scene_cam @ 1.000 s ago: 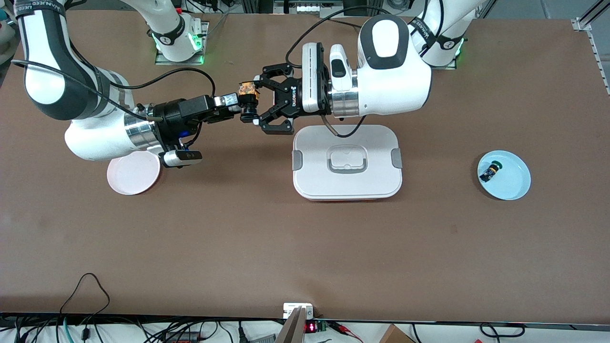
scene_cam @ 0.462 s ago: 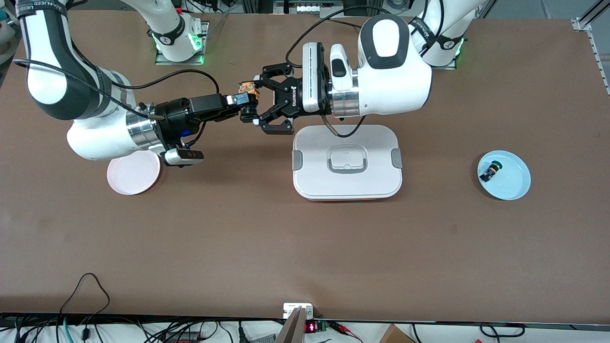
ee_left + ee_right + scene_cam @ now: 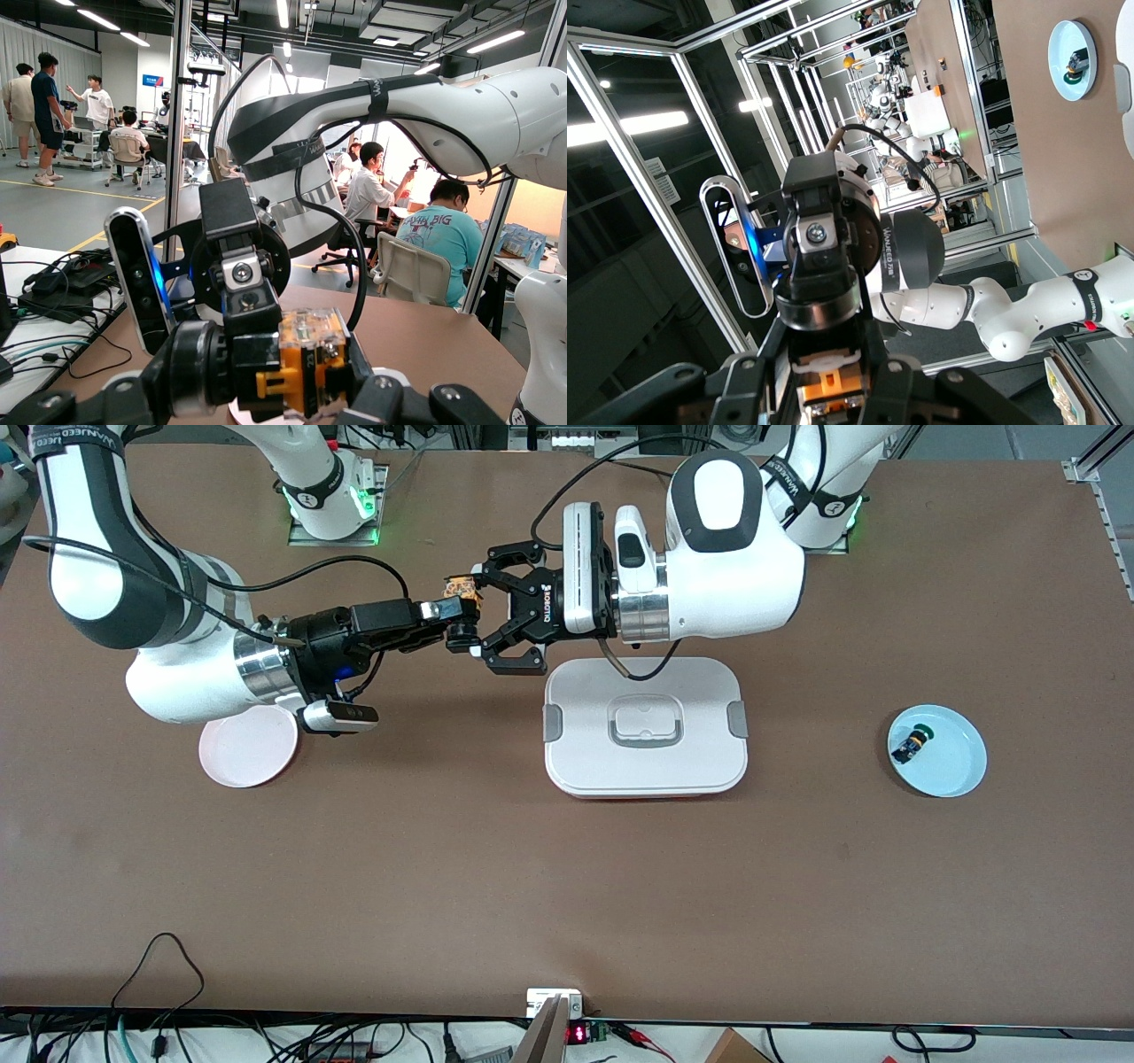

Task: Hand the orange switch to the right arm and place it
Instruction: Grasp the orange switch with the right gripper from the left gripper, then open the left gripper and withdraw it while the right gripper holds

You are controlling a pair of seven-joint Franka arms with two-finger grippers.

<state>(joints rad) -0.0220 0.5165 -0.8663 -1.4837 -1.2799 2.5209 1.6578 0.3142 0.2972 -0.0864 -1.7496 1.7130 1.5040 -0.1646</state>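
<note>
Mid-air handoff over the bare table, up near the white lidded box (image 3: pixel 645 726); orange switch (image 3: pixel 460 590) caught between both grippers at once; left gripper (image 3: pixel 483 613) with claw fingers clamped on it, right gripper (image 3: pixel 447 615) fingers closed around its sides, though how firmly looks hard to call. Same squeeze up close in the wrist views: switch (image 3: pixel 301 363) and (image 3: pixel 829 387). Pink plate (image 3: pixel 248 748) under the right arm; blue plate (image 3: pixel 952 771) holding the green-capped switch (image 3: pixel 911 745) toward the left arm's end.

I see a white lidded box (image 3: pixel 645 726) mid-table, pink plate (image 3: pixel 248 747), blue plate (image 3: pixel 948 757) holding a green-capped switch (image 3: pixel 911 745).
</note>
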